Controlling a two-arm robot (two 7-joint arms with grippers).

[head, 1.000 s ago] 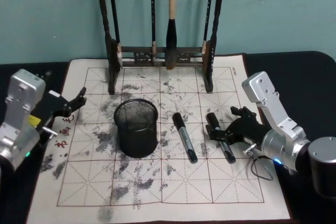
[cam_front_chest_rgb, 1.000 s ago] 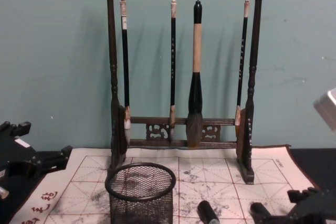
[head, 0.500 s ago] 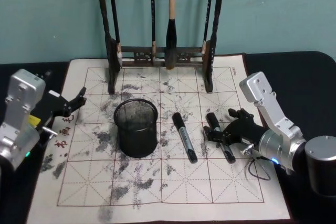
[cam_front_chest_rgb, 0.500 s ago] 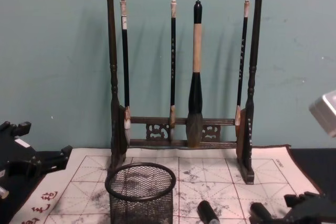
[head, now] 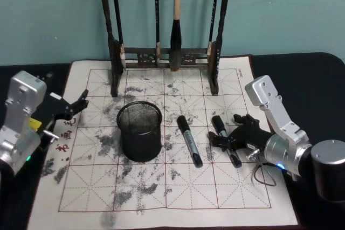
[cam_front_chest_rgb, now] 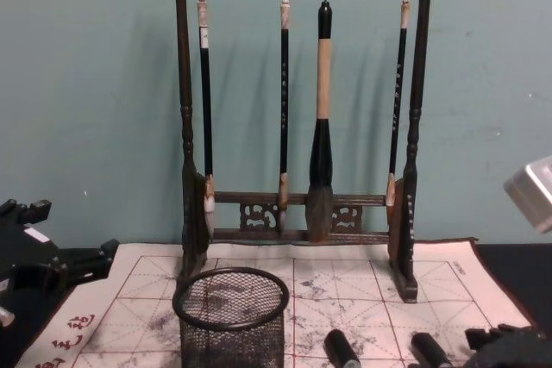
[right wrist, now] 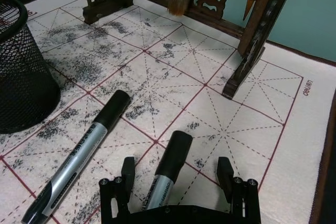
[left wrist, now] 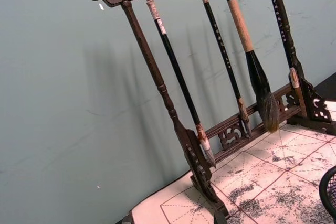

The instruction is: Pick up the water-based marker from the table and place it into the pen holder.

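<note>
**Right gripper (right wrist: 176, 170) being lowered for pickup**

Jaws spread wide, the right gripper is being brought lower than a second ago, so the black-capped grey water-based marker (right wrist: 177, 149) on the ink-stained felt mat (head: 161, 189) is being straddled, not yet gripped. The black wire-mesh pen holder (head: 140, 134) is being left waiting to its left. The left gripper (head: 68, 110) is being kept parked at the mat's left edge.

Calligraphy desk, brush rack (cam_front_chest_rgb: 184, 127), ink-stained grid mat (head: 188, 192)

The pen holder (cam_front_chest_rgb: 231, 316) is set on the inked mat (cam_front_chest_rgb: 345, 286) before the brush rack (cam_front_chest_rgb: 297, 109); the near marker (cam_front_chest_rgb: 341, 349) and the far marker (cam_front_chest_rgb: 429, 349) are seen to its right.
</note>
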